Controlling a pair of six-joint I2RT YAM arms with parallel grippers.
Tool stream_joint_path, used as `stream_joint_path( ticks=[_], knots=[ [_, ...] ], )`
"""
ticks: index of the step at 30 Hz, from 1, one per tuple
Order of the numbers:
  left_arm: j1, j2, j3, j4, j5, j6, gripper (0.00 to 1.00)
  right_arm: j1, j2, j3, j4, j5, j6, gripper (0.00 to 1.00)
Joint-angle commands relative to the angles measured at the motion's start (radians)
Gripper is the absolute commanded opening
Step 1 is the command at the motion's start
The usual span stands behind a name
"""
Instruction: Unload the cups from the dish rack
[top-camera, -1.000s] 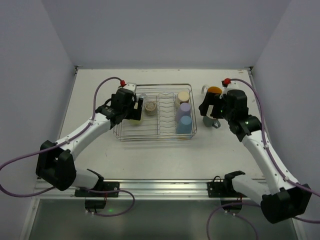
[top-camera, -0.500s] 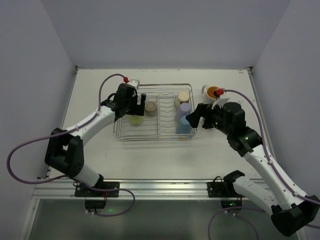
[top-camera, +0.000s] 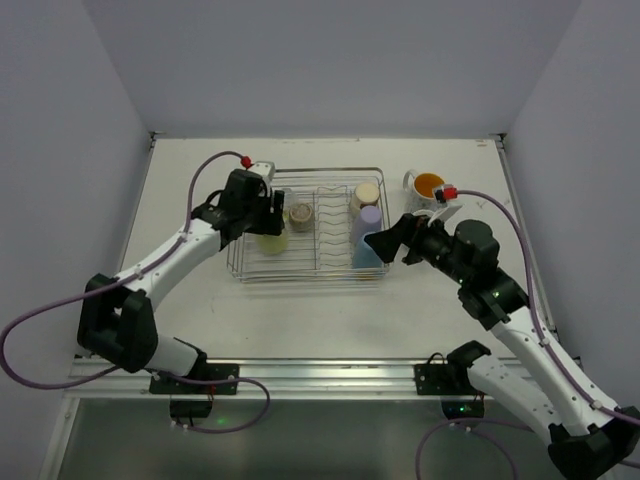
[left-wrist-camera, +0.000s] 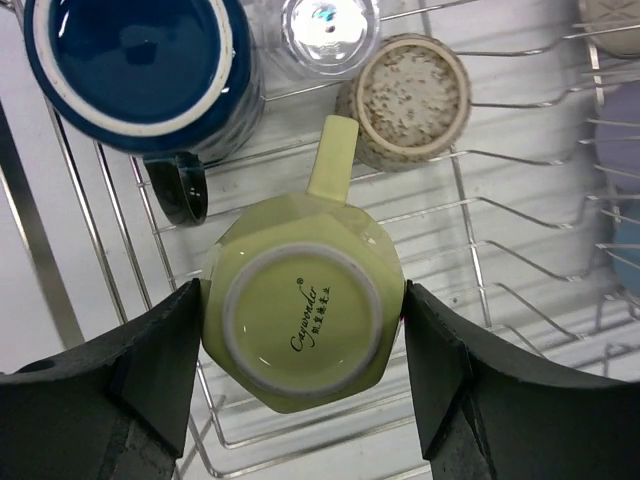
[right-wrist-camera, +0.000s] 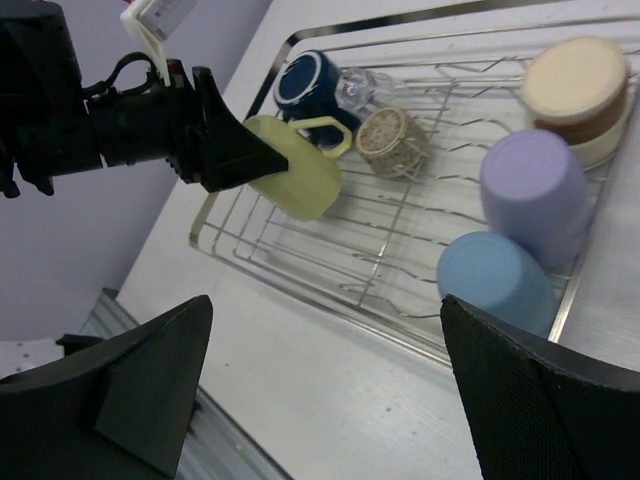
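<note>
Seen from above, the left arm (top-camera: 170, 262) stretches from its base at 7 o'clock toward 1 o'clock. The left gripper (left-wrist-camera: 302, 345) points down, and its fingers (left-wrist-camera: 160, 360) touch both sides of a yellow-green cup (left-wrist-camera: 300, 300). The right arm (top-camera: 520, 320) reaches from 5 o'clock toward 11 o'clock, and the right gripper (right-wrist-camera: 325, 320) points to 9 o'clock, jaws wide apart and holding nothing.
</note>
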Motion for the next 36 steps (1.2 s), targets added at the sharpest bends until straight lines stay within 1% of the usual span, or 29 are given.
stream_joint_path(
  ticks=[1,2,6,9,10,11,12,13,14,16,18,21,23,26,29,32,33,34,36],
  knots=[
    [0.003,-0.193,-0.004,0.057,0.072,-0.026,0.21,0.031,-0.019,-0.078,0.204,-0.088,0.150,0.99],
    [0.003,-0.221,-0.012,0.057,0.079,-0.033,0.20,0.039,-0.016,-0.091,0.275,-0.105,0.169,0.99],
    [0.003,-0.370,-0.032,0.054,0.138,-0.067,0.17,0.112,0.027,-0.128,0.405,-0.100,0.227,0.98],
    [0.003,-0.466,-0.055,0.108,0.231,-0.127,0.16,0.180,0.065,-0.147,0.526,-0.062,0.259,0.95],
    [0.003,-0.488,-0.062,0.128,0.295,-0.150,0.16,0.192,0.078,-0.156,0.558,-0.059,0.274,0.94],
    [0.003,-0.506,-0.073,0.152,0.337,-0.202,0.16,0.210,0.104,-0.159,0.615,-0.059,0.284,0.92],
    [0.003,-0.543,-0.097,0.212,0.374,-0.234,0.16,0.215,0.116,-0.164,0.641,-0.060,0.294,0.92],
    [0.003,-0.559,-0.111,0.247,0.444,-0.262,0.16,0.224,0.127,-0.168,0.667,-0.065,0.307,0.91],
    [0.003,-0.572,-0.127,0.276,0.475,-0.318,0.16,0.230,0.138,-0.168,0.707,-0.063,0.311,0.89],
    [0.003,-0.611,-0.168,0.364,0.535,-0.372,0.16,0.249,0.167,-0.164,0.739,-0.068,0.322,0.89],
    [0.003,-0.635,-0.200,0.445,0.564,-0.440,0.15,0.258,0.193,-0.158,0.769,-0.068,0.328,0.88],
    [0.003,-0.658,-0.234,0.531,0.624,-0.510,0.15,0.269,0.213,-0.150,0.790,-0.063,0.344,0.87],
    [0.003,-0.668,-0.249,0.565,0.638,-0.555,0.15,0.276,0.217,-0.150,0.808,-0.063,0.354,0.86],
    [0.003,-0.675,-0.300,0.664,0.661,-0.610,0.15,0.292,0.228,-0.147,0.847,-0.076,0.368,0.83],
    [0.000,-0.677,-0.354,0.769,0.687,-0.678,0.15,0.313,0.240,-0.135,0.902,-0.089,0.390,0.74],
    [-0.008,-0.675,-0.381,0.818,0.690,-0.699,0.15,0.330,0.260,-0.127,0.974,-0.088,0.417,0.57],
    [-0.017,-0.674,-0.383,0.818,0.686,-0.701,0.16,0.333,0.266,-0.127,0.997,-0.085,0.434,0.54],
    [-0.023,-0.669,-0.383,0.820,0.684,-0.693,0.20,0.338,0.280,-0.125,1.040,-0.082,0.443,0.52],
    [-0.043,-0.666,-0.383,0.814,0.676,-0.689,0.29,0.342,0.297,-0.121,1.075,-0.074,0.465,0.51]
  ],
)
